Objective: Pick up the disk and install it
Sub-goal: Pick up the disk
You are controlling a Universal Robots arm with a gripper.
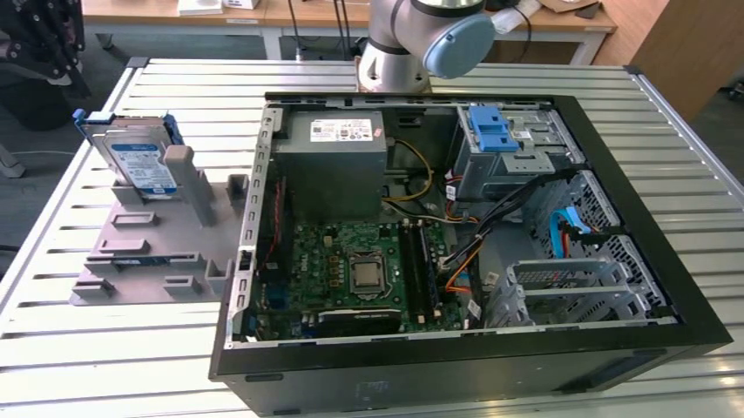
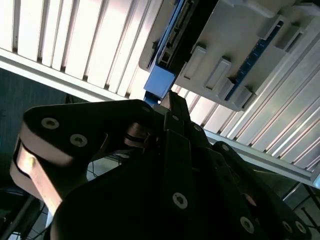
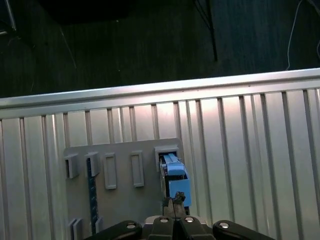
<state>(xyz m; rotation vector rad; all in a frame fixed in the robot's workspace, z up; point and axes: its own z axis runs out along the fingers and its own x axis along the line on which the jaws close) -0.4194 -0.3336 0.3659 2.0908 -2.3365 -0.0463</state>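
Note:
The disk (image 1: 135, 164), silver-grey with a white-and-blue label and a blue bracket, stands on edge in a slot of the grey holder (image 1: 152, 252) at the exterior view's left. In the first wrist view I look down on the disk (image 3: 174, 179) edge-on, and my gripper (image 3: 175, 205) sits shut, its tips lined up over the blue bracket's end with nothing between them. In the second wrist view the gripper (image 2: 176, 104) points at the blue bracket of the disk (image 2: 160, 82) in the holder (image 2: 235, 45). How far the tips are from the disk I cannot tell.
An open computer case (image 1: 605, 209) lies right of the holder on the slatted metal table (image 1: 70, 348). Inside are a grey metal box (image 1: 337, 165), a green board (image 1: 361, 270), cables, and a grey cage with a blue latch (image 1: 503, 131). The arm's base (image 1: 402, 52) stands behind the case.

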